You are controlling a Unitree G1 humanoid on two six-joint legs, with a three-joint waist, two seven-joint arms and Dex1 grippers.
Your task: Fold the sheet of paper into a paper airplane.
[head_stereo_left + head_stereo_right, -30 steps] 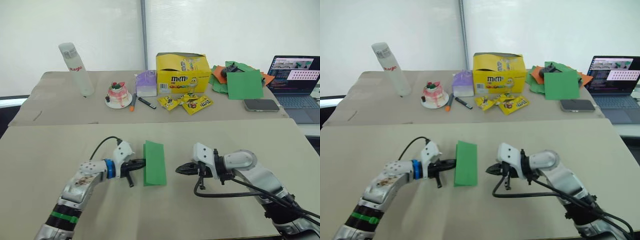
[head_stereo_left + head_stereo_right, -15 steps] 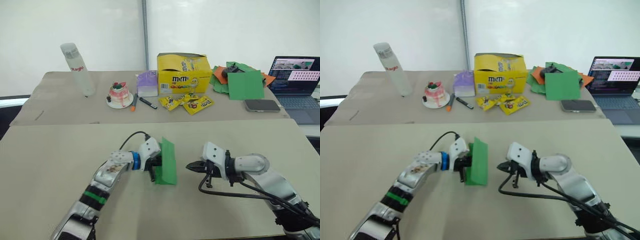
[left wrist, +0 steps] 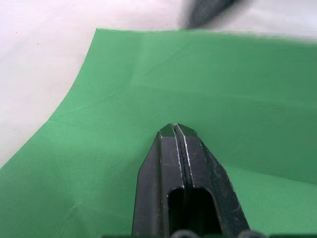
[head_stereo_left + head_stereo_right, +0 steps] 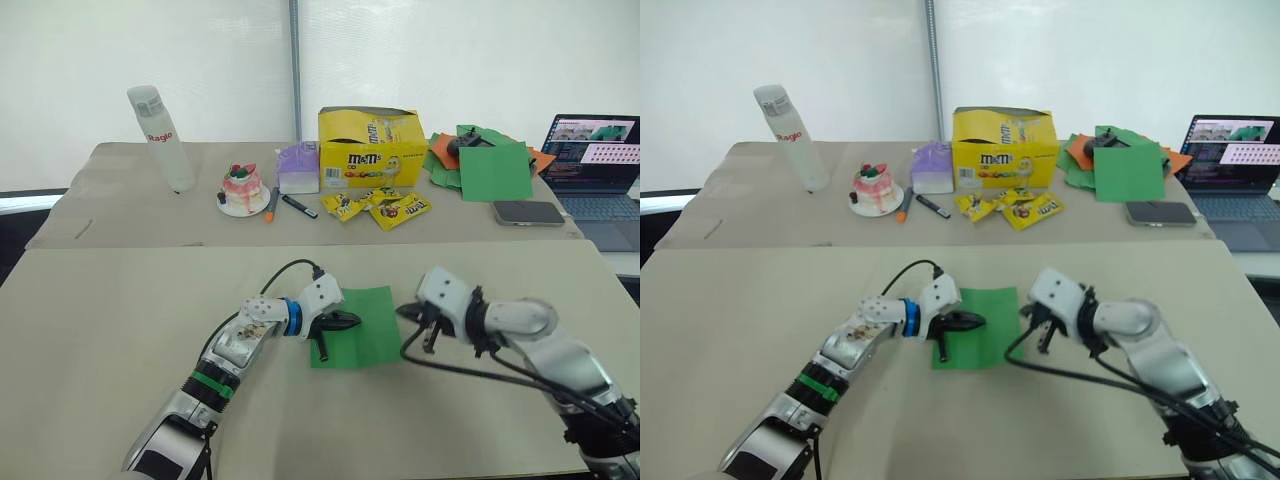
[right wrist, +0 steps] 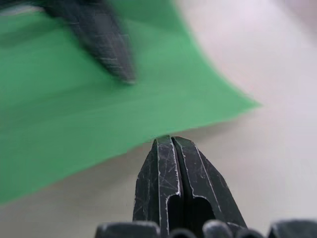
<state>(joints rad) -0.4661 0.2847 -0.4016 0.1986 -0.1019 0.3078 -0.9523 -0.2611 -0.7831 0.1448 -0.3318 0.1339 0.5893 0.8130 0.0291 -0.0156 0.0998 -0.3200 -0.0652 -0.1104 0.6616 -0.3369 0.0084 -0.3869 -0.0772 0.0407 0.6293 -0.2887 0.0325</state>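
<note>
Pressing: left gripper point(image 4: 345, 321), fingers shut together and holding nothing, lies with its tip on top of the sheet of paper point(image 4: 368, 330), toward the sheet's left half.
Right gripper: right gripper point(image 4: 406, 311) is likewise closed on nothing, its tip at the sheet's right edge; whether it touches the edge cannot be told.
Sheet position: the sheet of paper lies nearly flat and opened out on the near table point(image 4: 100, 330), between the two grippers, with faint crease lines across it in the left wrist view.
Handling: judged thin, light and limp; it should slide readily on the smooth tabletop and buckle if pushed from one side, so one tip has to pin it while the other works.
Where to hold: a pinch at a free edge or corner looks best, since the flat middle offers nothing to grasp; the right edge seems slightly lifted in the right wrist view.
Progress: early, no pointed nose yet.
Background: yellow candy box point(image 4: 367, 146), bottle point(image 4: 160, 137), laptop point(image 4: 598, 150), stack of orange and green papers point(image 4: 485, 162) sit well apart on the far table.
</note>
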